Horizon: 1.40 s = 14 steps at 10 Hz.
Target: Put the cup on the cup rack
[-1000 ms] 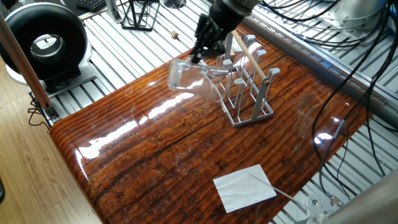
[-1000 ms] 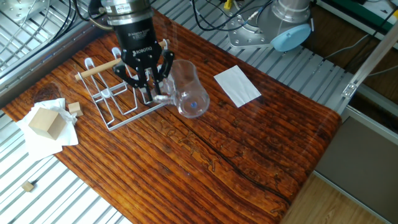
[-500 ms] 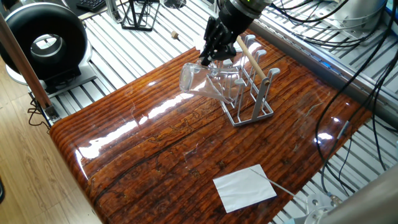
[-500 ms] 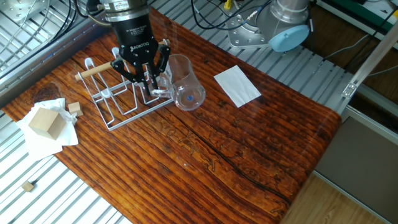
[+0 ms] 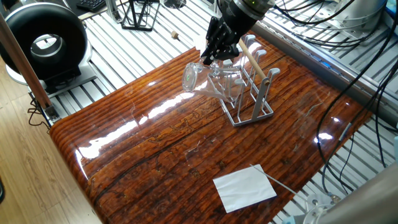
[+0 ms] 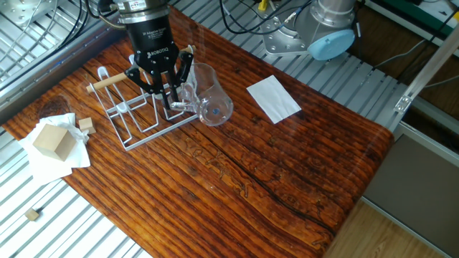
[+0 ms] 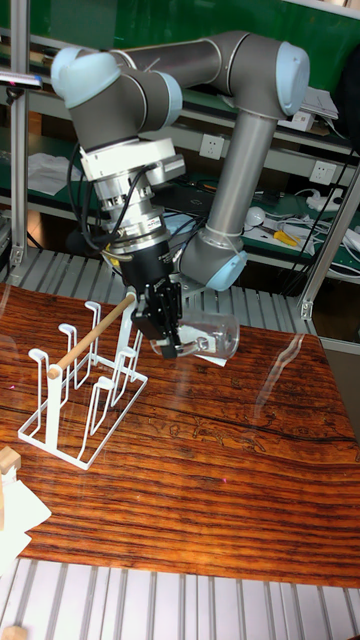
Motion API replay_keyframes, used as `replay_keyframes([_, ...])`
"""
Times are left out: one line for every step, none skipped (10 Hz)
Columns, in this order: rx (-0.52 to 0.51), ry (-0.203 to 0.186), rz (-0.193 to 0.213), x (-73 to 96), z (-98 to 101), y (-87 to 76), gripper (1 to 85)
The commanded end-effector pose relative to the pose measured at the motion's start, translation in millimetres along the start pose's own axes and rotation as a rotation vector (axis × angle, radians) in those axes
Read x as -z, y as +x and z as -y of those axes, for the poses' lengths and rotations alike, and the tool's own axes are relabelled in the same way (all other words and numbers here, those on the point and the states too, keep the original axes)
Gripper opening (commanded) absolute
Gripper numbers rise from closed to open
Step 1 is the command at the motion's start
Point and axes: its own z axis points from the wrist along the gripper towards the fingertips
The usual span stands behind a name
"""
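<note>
Cup (image 6: 210, 97) first: we see it tipped on its side in the air, base pointing out over the counter (image 6: 237, 179) and mouth turned toward the cup rack (image 6: 140, 115), just beside the end pegs. We judge the tilt is meant to bring the mouth over a peg. The pincer (image 6: 170, 92) pinches the cup by its handle, fingers pressed against the glass. Clear glass makes the rim hard to trace, and in the tall fixed view the fingers hide which peg it is aimed at.
</note>
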Motion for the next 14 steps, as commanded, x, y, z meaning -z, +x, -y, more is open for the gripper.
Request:
replay_keyframes([0.000, -0.006, 0.028, 7.5, -4.5, -3.4, 1.0])
replay_keyframes([-0.008, -0.017, 0.043, 10.1, -9.3, -6.0, 1.0])
replay_keyframes([-0.009, -0.023, 0.059, 12.5, -12.8, -9.2, 1.0])
replay_keyframes([-0.015, -0.034, 0.072, 14.5, -17.0, -11.7, 1.0])
replay_keyframes([-0.023, -0.040, 0.086, 15.1, -19.3, -13.8, 1.0])
replay_keyframes([-0.025, -0.042, 0.087, 15.0, -20.0, -13.2, 1.0])
replay_keyframes([-0.022, -0.041, 0.084, 13.8, -19.6, -11.4, 1.0])
replay_keyframes([-0.014, -0.036, 0.087, 11.1, -16.9, -11.4, 1.0])
replay_keyframes([-0.014, -0.035, 0.087, 9.3, -15.0, -12.6, 1.0])
replay_keyframes([-0.008, -0.034, 0.070, 8.3, -12.6, -12.4, 1.0])
replay_keyframes([-0.004, -0.032, 0.055, 7.3, -8.9, -14.8, 1.0])
replay_keyframes([-0.004, -0.028, 0.044, 6.5, -5.5, -17.8, 1.0])
replay_keyframes([0.003, -0.019, 0.011, 4.9, -0.1, -14.7, 1.0])
replay_keyframes([0.015, -0.004, -0.023, 4.0, 5.8, -10.4, 1.0])
